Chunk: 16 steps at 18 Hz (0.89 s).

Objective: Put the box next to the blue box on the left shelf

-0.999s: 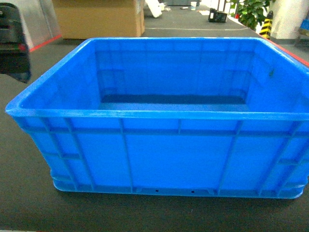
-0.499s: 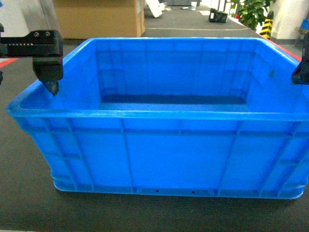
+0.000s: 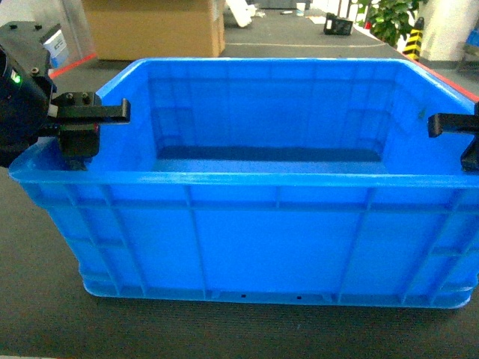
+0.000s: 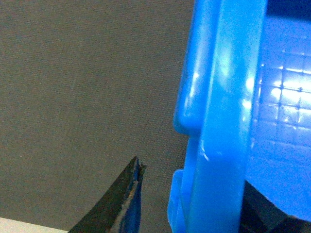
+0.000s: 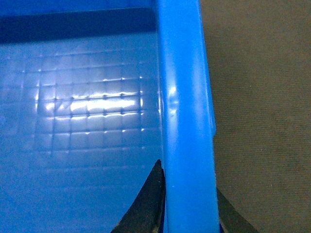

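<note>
Glossy plastic box [image 3: 254,232]; matt, finely ribbed floor [image 4: 87,87].

You have one blue box [image 3: 262,224] on the dark floor [image 3: 37,299]. Two grippers are in view: left gripper [image 3: 78,138] and right gripper [image 3: 464,142]. Behind: one cardboard box [image 3: 153,28], one potted plant [image 3: 391,19].

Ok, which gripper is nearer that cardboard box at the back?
Left. The left gripper sits at the blue box's left rim, on the cardboard box's side; the right gripper is across at the right rim.
</note>
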Available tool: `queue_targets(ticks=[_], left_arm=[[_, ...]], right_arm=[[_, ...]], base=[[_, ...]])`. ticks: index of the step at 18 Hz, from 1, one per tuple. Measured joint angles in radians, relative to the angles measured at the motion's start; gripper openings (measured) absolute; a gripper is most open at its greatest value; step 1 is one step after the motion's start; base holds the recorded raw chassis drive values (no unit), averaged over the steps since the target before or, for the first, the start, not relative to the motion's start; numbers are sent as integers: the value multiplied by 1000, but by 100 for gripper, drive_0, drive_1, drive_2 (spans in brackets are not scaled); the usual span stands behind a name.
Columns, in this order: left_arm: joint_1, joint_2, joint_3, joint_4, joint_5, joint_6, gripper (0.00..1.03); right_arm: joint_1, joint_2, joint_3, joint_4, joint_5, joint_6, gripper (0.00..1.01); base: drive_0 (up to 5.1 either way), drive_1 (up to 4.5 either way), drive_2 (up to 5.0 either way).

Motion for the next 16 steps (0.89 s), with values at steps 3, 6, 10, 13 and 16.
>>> queue_targets(ticks=[3, 6, 10, 13, 16], left_arm=[[2, 0, 0, -1, 8, 0, 38], [-1, -5, 0, 1, 28, 35, 16], [-8, -50, -57, 82, 66, 72, 10], [-37, -157, -159, 177, 35, 82, 10], [-76, -354, -270, 266, -57, 123, 10]], right_arm=[[0, -8, -4, -2, -13, 2, 9], [6, -12, -15, 2, -13, 11, 9], [8, -58, -60, 39, 1, 13, 9], [35, -175, -147, 108, 56, 1, 9], [82, -351, -219, 156, 108, -8, 9]], base=[[0, 0, 0], [0, 0, 0], [0, 0, 0], [0, 0, 0], [0, 0, 0]])
